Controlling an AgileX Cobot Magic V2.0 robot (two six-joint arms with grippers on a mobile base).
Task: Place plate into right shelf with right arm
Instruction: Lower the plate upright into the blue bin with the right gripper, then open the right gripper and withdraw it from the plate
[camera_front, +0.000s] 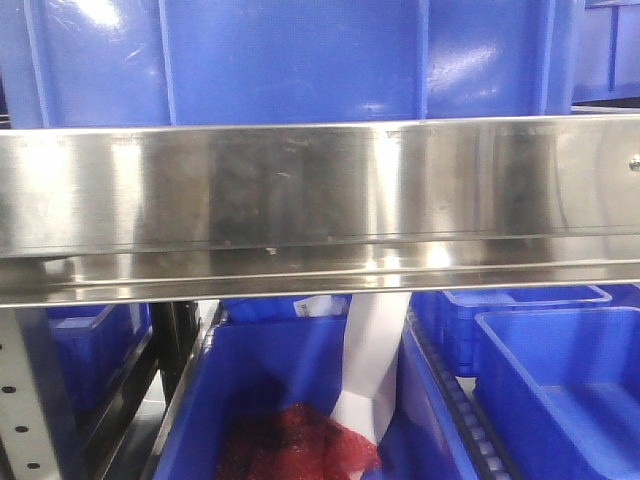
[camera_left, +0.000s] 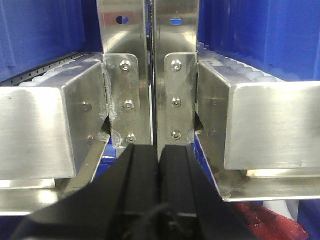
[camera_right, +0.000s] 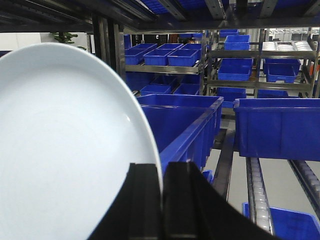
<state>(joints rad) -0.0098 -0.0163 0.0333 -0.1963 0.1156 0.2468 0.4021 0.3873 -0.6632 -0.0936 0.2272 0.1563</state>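
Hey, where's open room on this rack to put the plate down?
In the right wrist view, a bare grey strip lies between two roller tracks, below the right crate. The gap between that crate and the middle crate looks too tight for the plate.

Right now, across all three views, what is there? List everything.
plate: one, white, tilted on edge, right wrist view.
shelf: one, shiny steel, rail across the front view.
crates: many, blue, on the shelf levels.
red mesh: one, red, in a lower crate, front view.
white sheet: one, white, beside the red mesh.
roller tracks: two, pale, between crates.
left gripper: one, black, shut, empty, facing the shelf.
right gripper: one, black, shut on the plate's rim.
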